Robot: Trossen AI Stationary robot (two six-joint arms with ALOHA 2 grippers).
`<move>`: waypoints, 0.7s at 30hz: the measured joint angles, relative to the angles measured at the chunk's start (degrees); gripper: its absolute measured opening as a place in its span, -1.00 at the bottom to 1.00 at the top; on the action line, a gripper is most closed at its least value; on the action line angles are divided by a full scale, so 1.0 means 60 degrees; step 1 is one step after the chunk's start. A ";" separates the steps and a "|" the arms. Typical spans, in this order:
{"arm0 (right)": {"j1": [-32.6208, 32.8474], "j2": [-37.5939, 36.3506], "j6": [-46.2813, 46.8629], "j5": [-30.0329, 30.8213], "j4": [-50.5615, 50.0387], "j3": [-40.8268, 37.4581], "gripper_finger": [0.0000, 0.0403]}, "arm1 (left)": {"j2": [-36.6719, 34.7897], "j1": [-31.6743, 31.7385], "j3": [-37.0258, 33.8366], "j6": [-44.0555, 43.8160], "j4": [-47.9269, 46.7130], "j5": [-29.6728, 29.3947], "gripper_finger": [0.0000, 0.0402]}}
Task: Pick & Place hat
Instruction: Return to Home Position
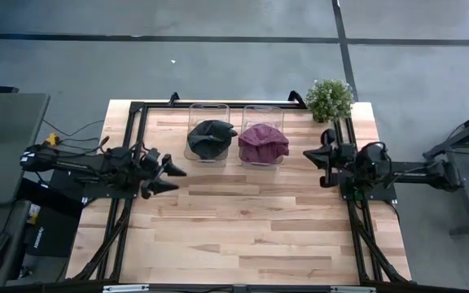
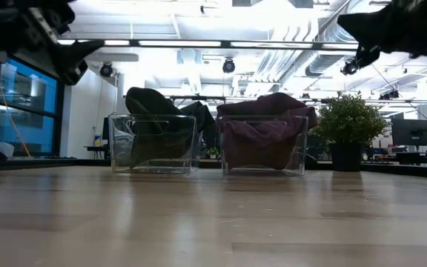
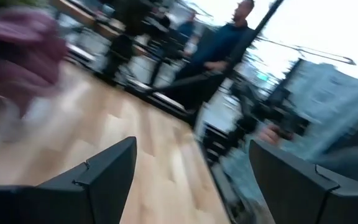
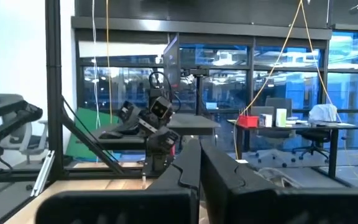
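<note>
Two hats sit in clear bins at the table's far middle. A dark green-black hat [image 1: 211, 137] [image 2: 158, 111] fills the left bin [image 1: 192, 152]. A maroon hat [image 1: 264, 143] [image 2: 265, 122] fills the right bin [image 1: 279, 160]. My left gripper [image 1: 172, 178] [image 3: 191, 180] hovers open above the table, left of and nearer than the dark hat, pointing right. The maroon hat [image 3: 17, 43] is a blur in its wrist view. My right gripper [image 1: 309, 153] [image 4: 199, 177] hangs shut to the right of the maroon hat, pointing left.
A small potted plant [image 1: 330, 99] [image 2: 349, 130] stands at the far right corner, just behind my right gripper. A black frame [image 1: 137, 114] runs along the left, far and right edges of the table. Bare wood [image 1: 243, 236] covers the near half. People stand in the room beyond [image 3: 225, 37].
</note>
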 joint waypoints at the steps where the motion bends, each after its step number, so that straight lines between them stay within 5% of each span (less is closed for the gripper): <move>1: -0.0001 -0.0001 0.0071 0.0011 0.0116 -0.0116 -1.00 | -0.0070 -0.0007 -0.0150 0.0000 0.0132 0.0271 0.51; 11: 0.0003 -0.0001 0.0273 -0.0197 -0.0207 -0.0295 -1.00 | -0.0290 -0.0007 -0.1294 -0.0146 0.1772 0.1781 0.51; 21: 0.0003 0.0006 0.0203 -0.0075 -0.2365 -0.0299 -1.00 | -0.0260 -0.0014 -0.1311 -0.0186 0.0827 0.3073 0.51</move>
